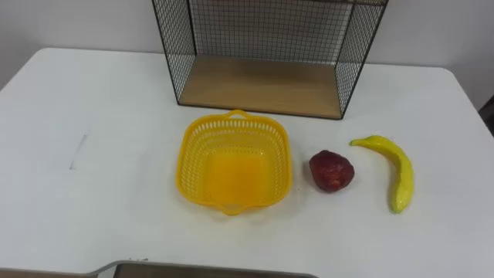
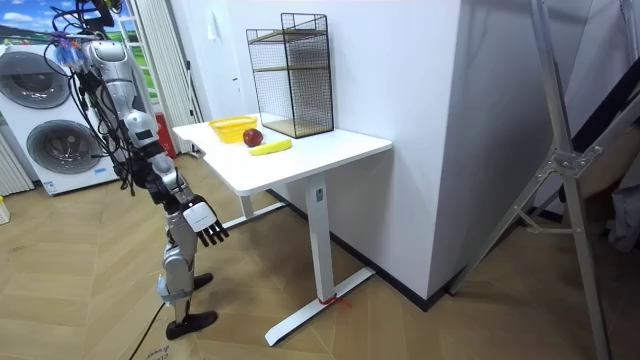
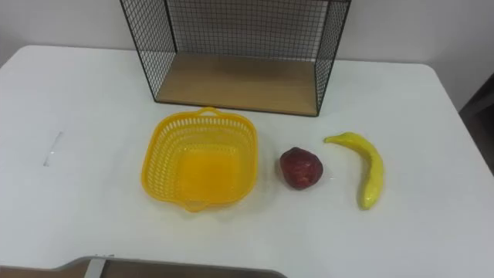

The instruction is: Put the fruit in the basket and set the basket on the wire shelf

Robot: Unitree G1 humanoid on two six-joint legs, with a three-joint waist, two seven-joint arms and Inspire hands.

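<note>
The white table (image 1: 93,108) holds everything. The wire shelf (image 1: 262,85) stands at its far edge. The yellow basket (image 1: 185,154) sits empty in the middle, just in front of the shelf. The banana (image 1: 400,174) lies near the right edge, and its long side runs from far to near. The red fruit (image 1: 332,171) sits between the basket and the banana. The right hand (image 2: 205,222) hangs low by the near edge, fingers loose, holding nothing. Both fruits lie on its side, so I think it should reach first.
</note>
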